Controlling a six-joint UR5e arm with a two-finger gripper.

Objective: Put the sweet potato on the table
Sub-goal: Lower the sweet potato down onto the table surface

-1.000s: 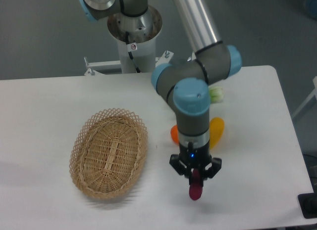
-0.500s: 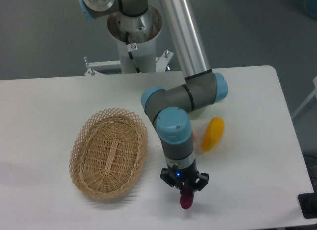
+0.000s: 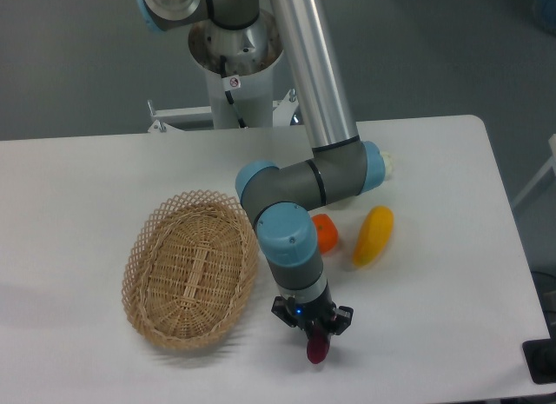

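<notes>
Hanging at a tilt over the near part of the table (image 3: 417,317), the gripper (image 3: 314,333) had its two fingers pinched narrow on the upper end of the sweet potato (image 3: 317,349). That dark magenta tuber pointed downward out of the jaws, long axis close to vertical, lower tip aimed at the white top. Right there was the relation that mattered: the tuber sat directly below the gripper, in line with the wrist, and only the gap between its tip and the surface was left to settle. Whether the tip was already touching or just short of the table could not be told from this angle; a faint shadow lay right under it, which suggested it was very near.

Left of the gripper lay the wicker basket (image 3: 191,269), near but clear of the tuber, its rim just beside the arm's blue-capped joint. Behind the arm, well apart from the drop spot, sat the round orange (image 3: 326,233) and the yellow oblong fruit (image 3: 373,235), side by side. A pale object (image 3: 388,165) peeked out past the elbow, too hidden to name.

By my reading, an upright tuber let go on its tip would topple and could roll, most likely toward the near edge or the basket. The white top looked smooth and slick, so a low release seemed wise. Beyond the table stood the arm's pedestal (image 3: 236,69) and grey floor.
</notes>
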